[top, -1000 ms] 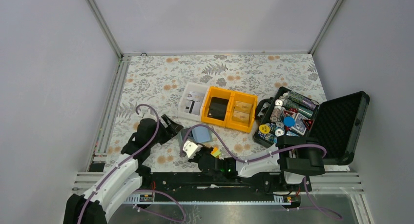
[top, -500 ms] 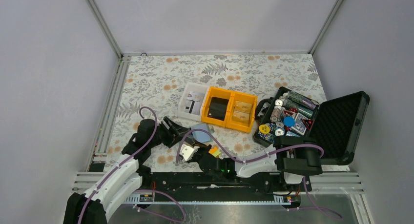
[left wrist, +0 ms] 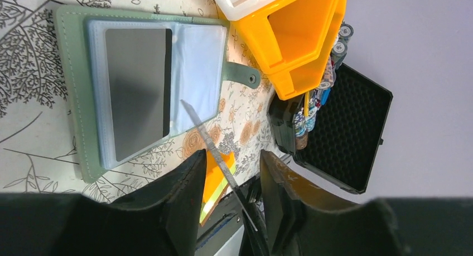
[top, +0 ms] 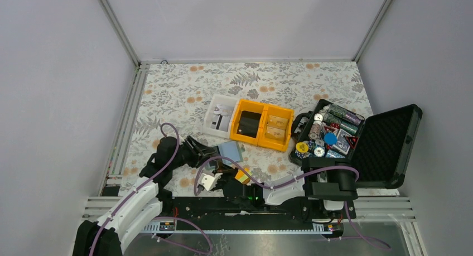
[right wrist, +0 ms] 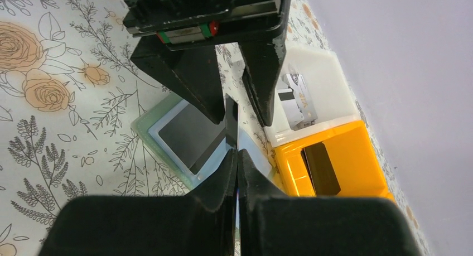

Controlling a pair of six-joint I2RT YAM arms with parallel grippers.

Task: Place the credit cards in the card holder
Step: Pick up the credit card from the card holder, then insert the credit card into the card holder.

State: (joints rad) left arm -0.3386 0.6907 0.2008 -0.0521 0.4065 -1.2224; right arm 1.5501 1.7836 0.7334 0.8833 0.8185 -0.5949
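The grey-green card holder (left wrist: 71, 94) lies open on the floral table with a dark card (left wrist: 136, 91) in one clear pocket; it also shows in the top view (top: 230, 151) and the right wrist view (right wrist: 146, 128). My right gripper (right wrist: 237, 155) is shut on a thin dark credit card (right wrist: 230, 119), held edge-on over the holder. My left gripper (left wrist: 233, 158) is open, one finger on each side of that card (left wrist: 215, 147), with gaps on both sides. A black card (top: 249, 124) and tan cards (top: 275, 126) lie in the orange bin, and a white striped card (top: 223, 117) lies in the white bin.
The orange bin (top: 262, 141) and white bin (top: 212, 125) stand just behind the holder. An orange-yellow-green wedge block (top: 242, 175) lies beside the right gripper. The open black foam-lined case (top: 385, 144) with poker chips is at the right.
My left gripper has moved right to the held card, and its jaws have narrowed around it. The right gripper has turned almost in place with the card.
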